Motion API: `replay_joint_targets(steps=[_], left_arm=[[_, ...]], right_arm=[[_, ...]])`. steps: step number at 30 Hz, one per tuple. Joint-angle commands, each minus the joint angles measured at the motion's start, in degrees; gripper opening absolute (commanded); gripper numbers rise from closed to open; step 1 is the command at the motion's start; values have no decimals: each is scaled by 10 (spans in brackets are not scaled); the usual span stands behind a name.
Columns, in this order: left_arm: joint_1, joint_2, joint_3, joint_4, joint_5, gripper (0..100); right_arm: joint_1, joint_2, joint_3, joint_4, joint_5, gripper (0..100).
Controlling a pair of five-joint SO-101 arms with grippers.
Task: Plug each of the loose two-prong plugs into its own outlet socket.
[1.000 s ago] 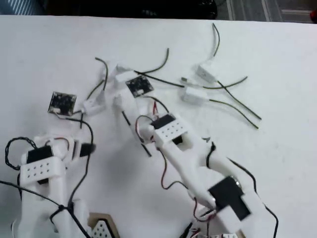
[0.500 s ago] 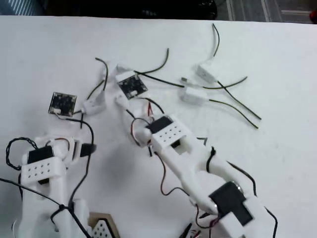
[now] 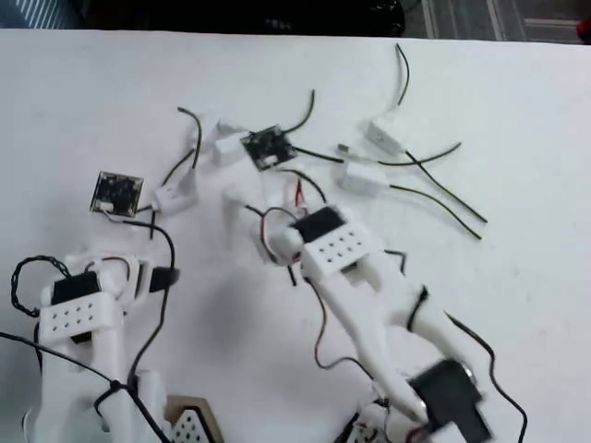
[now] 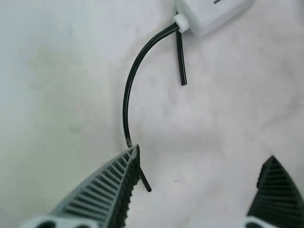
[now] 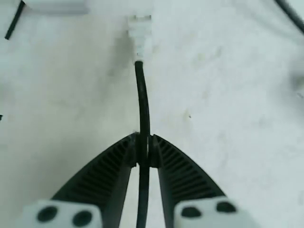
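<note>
Right end effector (image 5: 143, 142): I see it pinched on a black cord (image 5: 141, 95).
Plug (image 5: 140, 33): white, on that cord's far end, straight ahead of the fingers, over the table (image 5: 237, 104).
Left end effector (image 4: 203, 156): I read it spread wide, one fingertip just beside a second cord (image 4: 127, 95) running from a white block (image 4: 211, 12).

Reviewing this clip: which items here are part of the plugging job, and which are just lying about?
Job: white plug and its black cable, clamped in the right hand; white corded block near the open left hand; other corded blocks.
Lying about: tan piece at the near edge of the table.
</note>
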Motion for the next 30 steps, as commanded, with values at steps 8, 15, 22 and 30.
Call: replay_joint_targets(steps=[8, 15, 22, 30], left_arm=[[-3, -16, 18, -44, 5, 377], [-3, -16, 21, -49, 5, 377], [-2, -16, 21, -49, 5, 377], [0, -16, 22, -49, 5, 377]], right_arm=[[55, -245, -24, 97, 33, 18], [24, -162, -25, 87, 73, 82], [7, -44, -106, 109, 73, 148], [-15, 83, -152, 108, 138, 122]])
